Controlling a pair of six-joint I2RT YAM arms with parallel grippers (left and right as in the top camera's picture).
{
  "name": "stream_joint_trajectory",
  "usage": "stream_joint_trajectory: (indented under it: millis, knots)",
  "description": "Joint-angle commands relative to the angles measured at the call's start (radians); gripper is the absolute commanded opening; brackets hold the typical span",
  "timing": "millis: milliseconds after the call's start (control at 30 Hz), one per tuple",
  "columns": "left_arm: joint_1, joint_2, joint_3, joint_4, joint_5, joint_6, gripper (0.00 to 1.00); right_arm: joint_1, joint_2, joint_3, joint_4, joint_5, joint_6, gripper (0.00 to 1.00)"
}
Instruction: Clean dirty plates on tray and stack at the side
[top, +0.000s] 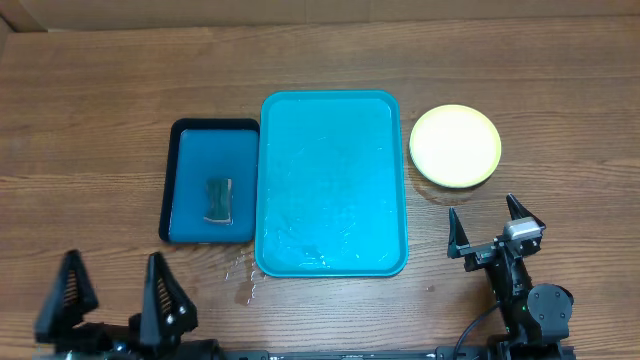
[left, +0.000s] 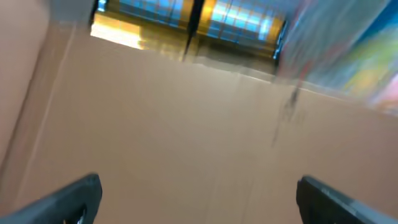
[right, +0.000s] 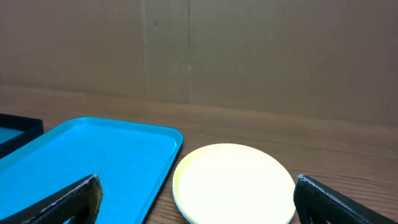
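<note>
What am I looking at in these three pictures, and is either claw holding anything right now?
It is two robot arms at a table, each ending in a two-finger claw. The top picture looks straight down: the left gripper and right gripper sit at the near edge, both open and empty. The other two pictures come from cameras on the wrists, with each claw's dark fingers at the bottom corners. The left wrist view is blurred and aims off the table. The right wrist view faces the pale yellow plate; whether more plates lie under it I cannot tell. The turquoise tray in the middle has no plates on it. Left of it, a smaller dark-blue tray holds a dark cloth or sponge.
</note>
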Motion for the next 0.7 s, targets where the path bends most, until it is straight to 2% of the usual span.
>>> stream_joint_trajectory:
  millis: [0,100,233,667]
  knots:
    - [-0.007,-0.014,-0.066,0.226,0.064,-0.006,1.00,-0.003,-0.010,-0.011,0.006,-0.004,-0.005,1.00]
    - [-0.007,-0.014,-0.136,0.499,0.080,-0.006,1.00,-0.003,-0.010,-0.011,0.006,-0.004,-0.005,1.00]
    - [-0.007,-0.014,-0.227,0.736,0.081,-0.006,0.99,-0.003,-0.010,-0.011,0.006,-0.004,-0.005,1.00]
    - [-0.006,-0.014,-0.507,0.970,0.065,-0.005,1.00,-0.003,-0.010,-0.011,0.006,-0.004,-0.005,1.00]
